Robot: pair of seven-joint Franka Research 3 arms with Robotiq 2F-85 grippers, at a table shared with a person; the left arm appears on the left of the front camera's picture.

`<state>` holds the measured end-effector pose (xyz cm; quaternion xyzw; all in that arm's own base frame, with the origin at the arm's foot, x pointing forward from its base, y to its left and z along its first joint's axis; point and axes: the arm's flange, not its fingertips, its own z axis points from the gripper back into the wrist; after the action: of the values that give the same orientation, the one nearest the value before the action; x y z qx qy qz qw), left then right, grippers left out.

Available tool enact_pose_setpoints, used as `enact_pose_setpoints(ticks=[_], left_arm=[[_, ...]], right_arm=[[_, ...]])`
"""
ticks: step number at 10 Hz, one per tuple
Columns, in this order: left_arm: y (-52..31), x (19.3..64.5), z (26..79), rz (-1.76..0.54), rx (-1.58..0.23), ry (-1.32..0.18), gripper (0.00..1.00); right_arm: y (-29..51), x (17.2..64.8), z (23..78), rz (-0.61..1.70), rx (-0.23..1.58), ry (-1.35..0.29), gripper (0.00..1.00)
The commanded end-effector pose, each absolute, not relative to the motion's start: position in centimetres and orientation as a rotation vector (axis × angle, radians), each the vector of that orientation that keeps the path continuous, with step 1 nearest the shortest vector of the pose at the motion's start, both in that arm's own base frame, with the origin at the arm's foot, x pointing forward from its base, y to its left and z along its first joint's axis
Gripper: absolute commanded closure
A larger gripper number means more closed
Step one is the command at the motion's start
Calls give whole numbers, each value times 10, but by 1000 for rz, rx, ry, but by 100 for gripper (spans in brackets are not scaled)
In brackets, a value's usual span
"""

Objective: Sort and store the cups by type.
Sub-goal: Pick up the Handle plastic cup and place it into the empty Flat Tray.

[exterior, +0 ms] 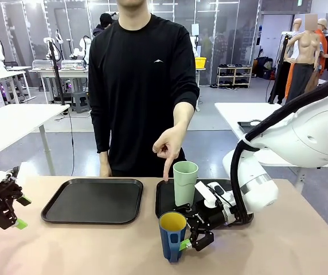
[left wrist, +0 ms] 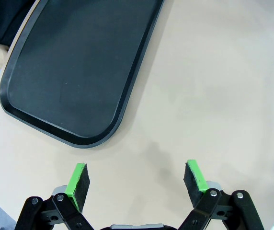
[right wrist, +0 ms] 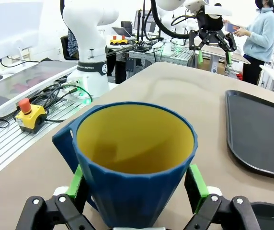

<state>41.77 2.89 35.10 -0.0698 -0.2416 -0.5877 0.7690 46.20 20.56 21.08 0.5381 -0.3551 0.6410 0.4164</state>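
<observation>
A dark blue mug (exterior: 172, 235) with a yellow inside and a handle stands on the table in front of the right tray (exterior: 165, 200). My right gripper (exterior: 188, 232) reaches it from the right, open. In the right wrist view the mug (right wrist: 134, 163) sits between the green pads (right wrist: 197, 184), which flank its walls. A tall mint-green tumbler (exterior: 185, 182) stands upright on the right tray. The person's hand (exterior: 168, 146) points a finger down at that tray, just left of the tumbler. My left gripper (exterior: 6, 215) hovers open and empty at the table's left edge, its fingers (left wrist: 78, 184) over bare tabletop.
An empty black tray (exterior: 93, 200) lies left of centre; its rounded corner (left wrist: 74, 67) shows ahead of the left gripper. The person stands at the far edge, between the trays. Off the table's near side sit a robot base (right wrist: 91, 72) and an emergency stop box (right wrist: 29, 115).
</observation>
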Motion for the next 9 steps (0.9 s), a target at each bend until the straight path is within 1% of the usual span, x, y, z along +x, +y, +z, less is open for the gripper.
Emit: enact_pose_setpoints(ticks=[1, 5, 6, 7, 8, 9], left_arm=[[29, 418, 349, -1270, -133, -514, 0], [29, 418, 349, -1270, -133, -514, 0], [29, 418, 349, -1270, -133, -514, 0], [29, 418, 349, -1270, -133, -514, 0], [29, 418, 349, -1270, -133, -514, 0], [29, 418, 349, -1270, -133, -514, 0]], right_arm=[[209, 465, 208, 1615, 1365, -863, 0], [208, 462, 206, 1590, 1373, -883, 0], [209, 461, 206, 1620, 1378, -869, 19], [209, 461, 206, 1607, 1377, -882, 19], [209, 462, 205, 1599, 1378, -888, 38], [210, 462, 205, 1597, 1378, -883, 24]])
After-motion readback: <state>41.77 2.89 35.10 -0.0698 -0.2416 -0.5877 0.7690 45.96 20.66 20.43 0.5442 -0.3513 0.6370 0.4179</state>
